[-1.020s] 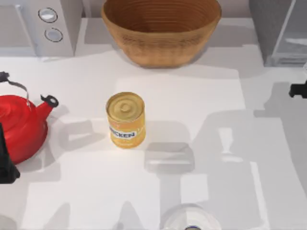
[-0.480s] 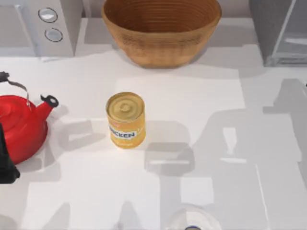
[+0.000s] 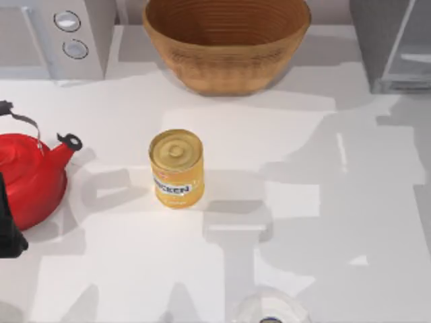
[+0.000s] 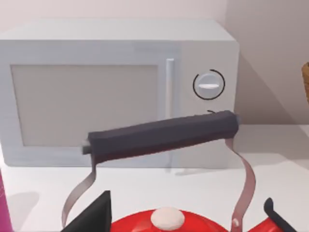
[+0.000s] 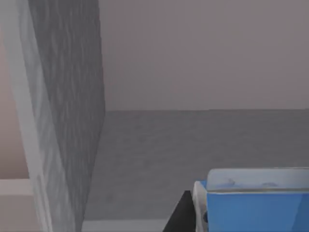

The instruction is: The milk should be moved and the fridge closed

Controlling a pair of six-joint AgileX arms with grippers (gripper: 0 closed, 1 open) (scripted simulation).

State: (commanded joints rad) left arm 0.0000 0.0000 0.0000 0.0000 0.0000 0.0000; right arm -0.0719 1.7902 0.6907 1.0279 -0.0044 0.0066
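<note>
From above, the white table [image 3: 289, 134] carries a yellow can [image 3: 176, 168] near its middle, a red kettle [image 3: 30, 175] at the left side, a woven basket [image 3: 225, 40] at the far edge, and a grey box with two round knobs [image 3: 60, 33] in the far left corner. The fridge [image 3: 394, 44] stands in the far right corner. A dark piece of my left arm [image 3: 8, 229] sits at the left edge beside the kettle.

My left wrist camera looks over the kettle's dark handle [image 4: 159, 135] toward the knobbed box; whether that gripper is released or clenched I cannot tell.

My right wrist camera faces the fridge's grey wall, and the milk [image 5: 256, 203] sits close against the camera, its blue top showing; I cannot tell whether my right gripper grasps it
</note>
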